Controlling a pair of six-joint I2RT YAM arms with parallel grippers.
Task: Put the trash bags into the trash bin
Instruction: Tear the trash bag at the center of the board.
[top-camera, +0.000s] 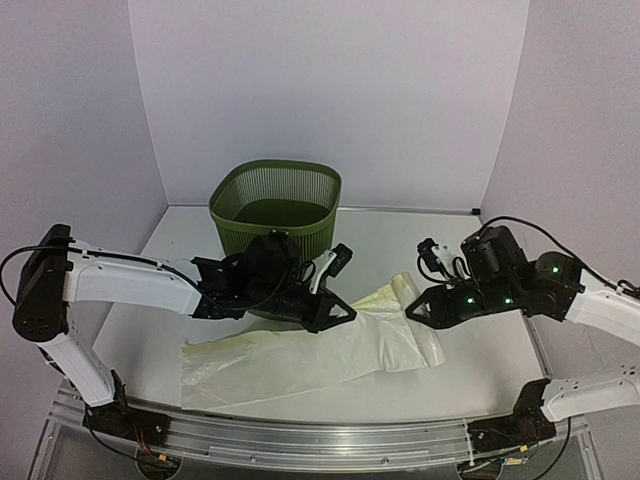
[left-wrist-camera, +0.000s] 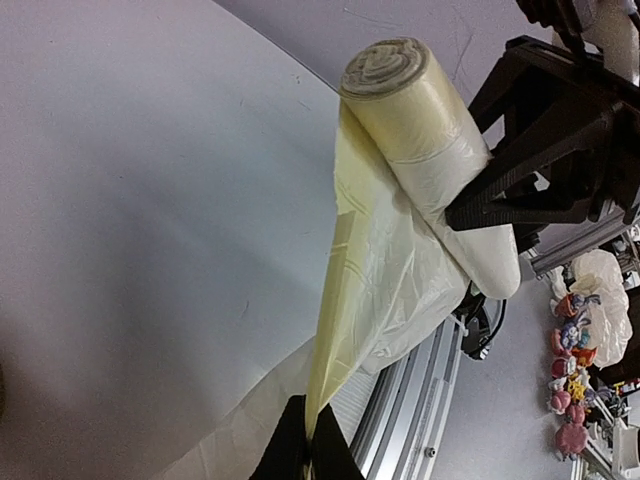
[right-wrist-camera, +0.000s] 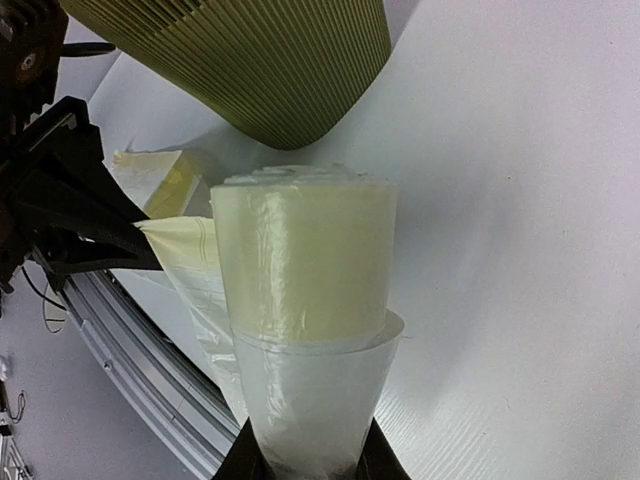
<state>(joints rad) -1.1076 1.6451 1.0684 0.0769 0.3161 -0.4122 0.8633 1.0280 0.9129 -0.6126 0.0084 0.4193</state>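
Left gripper and right gripper both clamped on the trash bags — close together.
My left jaws are pinched fully shut on a gathered fold of the unrolled film. My right jaws, partway closed, grip the roll by its loose wrap. The film hangs down over the table — just in front of the trash bin.

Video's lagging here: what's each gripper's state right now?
Left gripper: closed, pinching the unrolled bag.
Right gripper: closed on the bag roll.
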